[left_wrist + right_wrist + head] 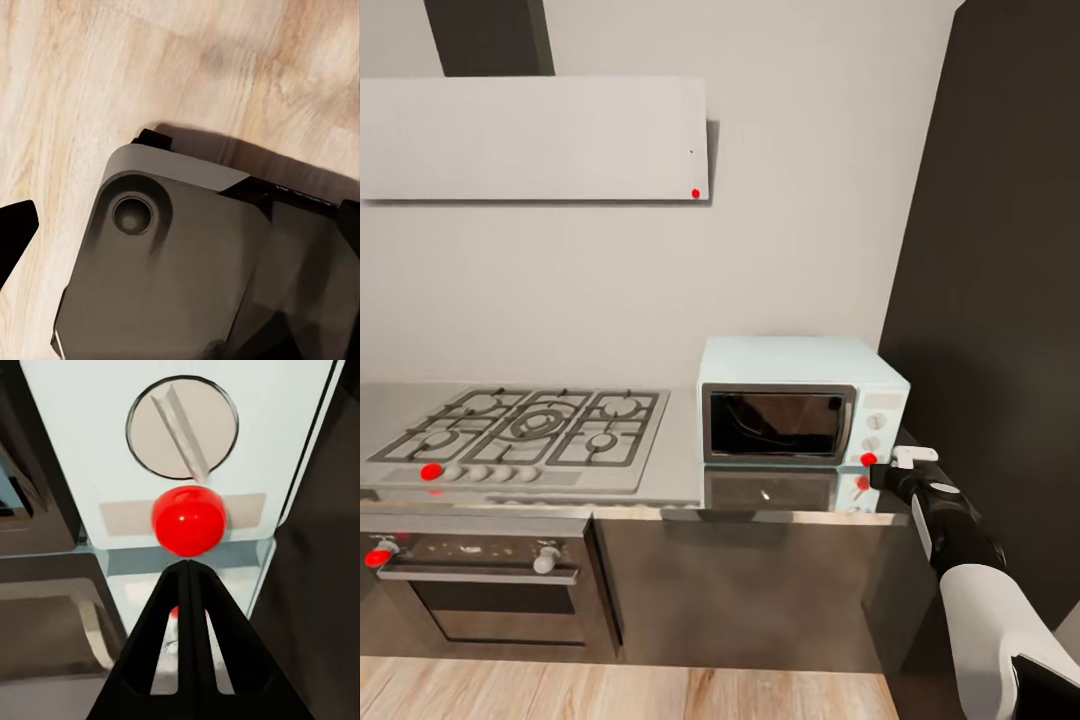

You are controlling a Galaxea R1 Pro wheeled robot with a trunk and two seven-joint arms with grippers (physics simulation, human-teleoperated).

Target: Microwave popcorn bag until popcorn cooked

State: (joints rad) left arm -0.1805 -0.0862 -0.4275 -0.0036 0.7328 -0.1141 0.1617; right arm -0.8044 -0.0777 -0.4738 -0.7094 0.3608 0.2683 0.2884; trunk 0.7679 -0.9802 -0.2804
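- I'm facing the kitchen wall, pale grey, with a white extractor hood (535,138) high on it and a dark tall cabinet (1000,280) on the right; wood floor (620,690) runs along the bottom of the head view.
- The steel countertop (680,470) runs across in front of me, mirror-bright; the gas hob (525,430) with grey grates is set in its left part, and the built-in oven (485,580) with two knobs sits below it.
- The microwave (800,400) stands on the countertop just right of the hob, close to the dark cabinet; its dark glass door is closed, and I can't make out the popcorn bag through it.
- My right arm reaches up from the lower right; the right gripper (882,472) sits at the microwave's lower right corner, by the knob panel.
- In the right wrist view the right gripper's (187,566) two black fingers (169,622) lie pressed together to one point, holding nothing; the tip is touching or almost touching a red round marker (188,520) on the panel, just beside a round knob (182,427).
- The left wrist view looks down on wood floor (112,75) and a grey part of my own base (172,270); a black finger tip (13,232) pokes in at the edge, and I can't tell how the left jaws stand.
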